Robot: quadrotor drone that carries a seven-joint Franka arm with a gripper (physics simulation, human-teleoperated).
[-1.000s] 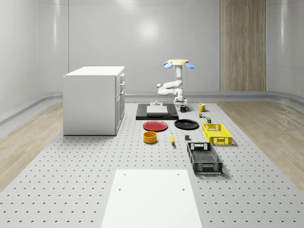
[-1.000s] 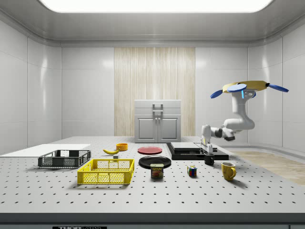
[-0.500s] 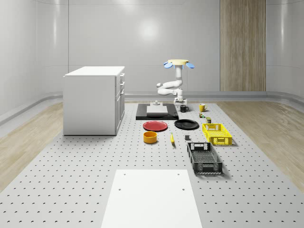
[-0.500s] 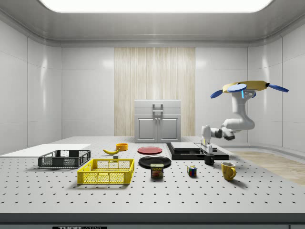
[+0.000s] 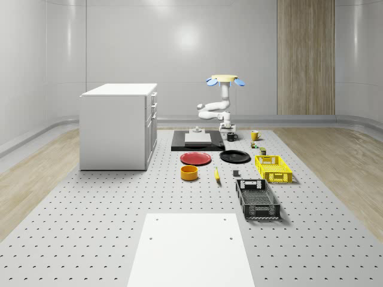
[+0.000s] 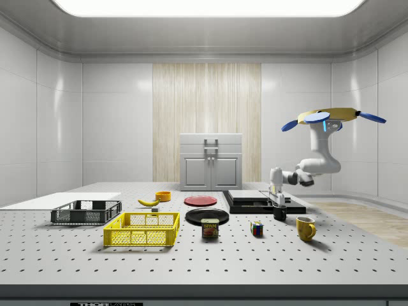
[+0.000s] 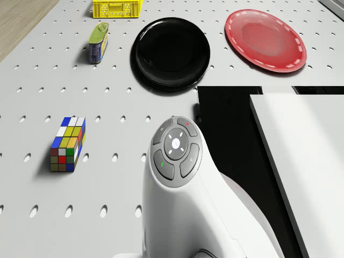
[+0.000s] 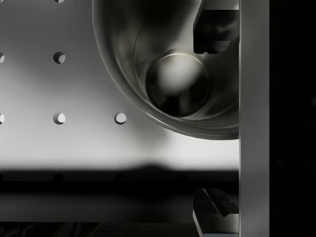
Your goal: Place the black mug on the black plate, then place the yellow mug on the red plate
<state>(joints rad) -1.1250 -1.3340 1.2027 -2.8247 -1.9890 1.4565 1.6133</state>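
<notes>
Nothing has visibly moved in the last second. Taking the side view from its left, the black plate lies well apart from the black mug, with a can and a cube near the path. The gripper is at the mug, fingers spread astride its wall. Closing and lifting likely come next. The drone hovers above the arm.

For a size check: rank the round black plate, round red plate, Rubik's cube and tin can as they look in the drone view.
Largest to smallest:
round red plate and round black plate, about alike
multicoloured Rubik's cube
tin can, farther away, so unsure
</notes>
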